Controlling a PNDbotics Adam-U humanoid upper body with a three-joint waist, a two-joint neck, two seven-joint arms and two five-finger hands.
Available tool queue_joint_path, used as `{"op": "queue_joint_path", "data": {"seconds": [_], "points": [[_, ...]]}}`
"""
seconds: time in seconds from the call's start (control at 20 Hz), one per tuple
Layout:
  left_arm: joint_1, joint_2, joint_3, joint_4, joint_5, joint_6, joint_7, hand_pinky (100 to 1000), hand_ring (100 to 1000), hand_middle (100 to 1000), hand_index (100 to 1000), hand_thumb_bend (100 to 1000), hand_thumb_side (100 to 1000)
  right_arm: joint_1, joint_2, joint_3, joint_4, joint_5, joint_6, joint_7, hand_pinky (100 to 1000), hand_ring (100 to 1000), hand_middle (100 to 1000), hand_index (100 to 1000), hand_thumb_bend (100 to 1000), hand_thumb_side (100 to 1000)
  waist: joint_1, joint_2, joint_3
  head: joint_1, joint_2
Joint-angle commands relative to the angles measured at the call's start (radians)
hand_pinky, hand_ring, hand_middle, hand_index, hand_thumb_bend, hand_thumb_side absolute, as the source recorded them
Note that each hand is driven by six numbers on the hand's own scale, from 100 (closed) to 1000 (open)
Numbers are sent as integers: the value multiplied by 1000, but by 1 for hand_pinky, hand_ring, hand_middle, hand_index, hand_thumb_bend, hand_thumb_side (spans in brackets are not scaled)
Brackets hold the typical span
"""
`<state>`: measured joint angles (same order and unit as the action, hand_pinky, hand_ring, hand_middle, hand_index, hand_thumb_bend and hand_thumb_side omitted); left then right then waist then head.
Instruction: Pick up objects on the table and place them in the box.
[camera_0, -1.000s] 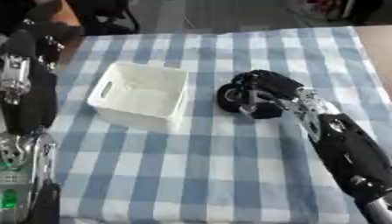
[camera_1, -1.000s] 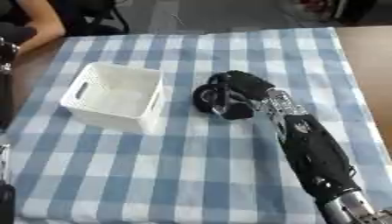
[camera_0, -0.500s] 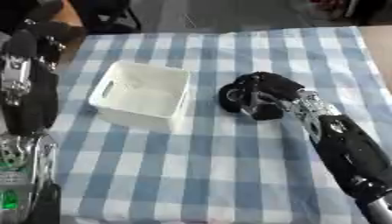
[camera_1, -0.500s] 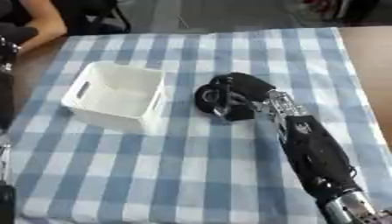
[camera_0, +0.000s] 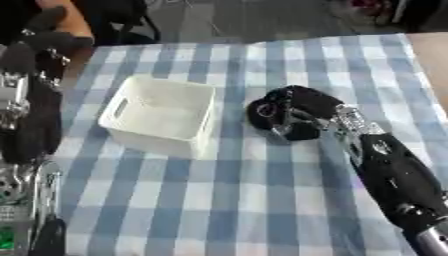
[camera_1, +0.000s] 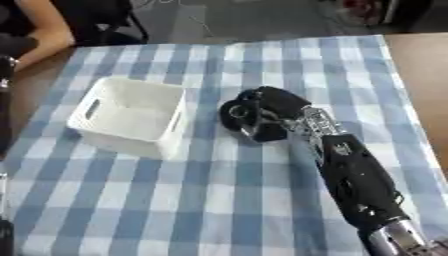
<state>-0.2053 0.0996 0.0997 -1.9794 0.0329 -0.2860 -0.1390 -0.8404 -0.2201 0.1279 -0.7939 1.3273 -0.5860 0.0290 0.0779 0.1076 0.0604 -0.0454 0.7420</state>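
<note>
A white plastic box (camera_0: 160, 116) with handle slots stands empty on the blue-and-white checked cloth, left of the middle. To its right lies a black rounded object (camera_1: 236, 114). My right hand (camera_0: 304, 107) is shut on it, fingers curled over its top and right side, and the forearm runs down to the lower right corner. Whether the object is off the cloth I cannot tell. My left hand (camera_0: 33, 46) shows at the upper left edge above its upright black forearm, away from the box.
The checked cloth (camera_0: 227, 210) covers most of the table. Bare brown tabletop (camera_0: 430, 50) shows along the right side. Dark chair parts stand beyond the far edge.
The whole picture has shifted slightly, so the camera moved. My right hand stays curled on the black object in the same place beside the box.
</note>
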Motion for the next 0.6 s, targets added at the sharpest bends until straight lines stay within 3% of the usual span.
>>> {"op": "queue_joint_path", "data": {"seconds": [0.05, 0.6], "points": [[-13, 7, -1, -21, 5, -4, -2, 859, 691, 871, 725, 100, 883, -16, -6, -5, 1, 7, -1, -5, 892, 792, 861, 743, 100, 922, -2, -10, 3, -12, -15], [-12, 8, -1, -21, 4, -4, -2, 859, 691, 871, 725, 100, 883, -15, -10, -5, 0, 2, -6, -9, 911, 839, 923, 752, 100, 954, -2, -10, 3, -10, -13]]}}
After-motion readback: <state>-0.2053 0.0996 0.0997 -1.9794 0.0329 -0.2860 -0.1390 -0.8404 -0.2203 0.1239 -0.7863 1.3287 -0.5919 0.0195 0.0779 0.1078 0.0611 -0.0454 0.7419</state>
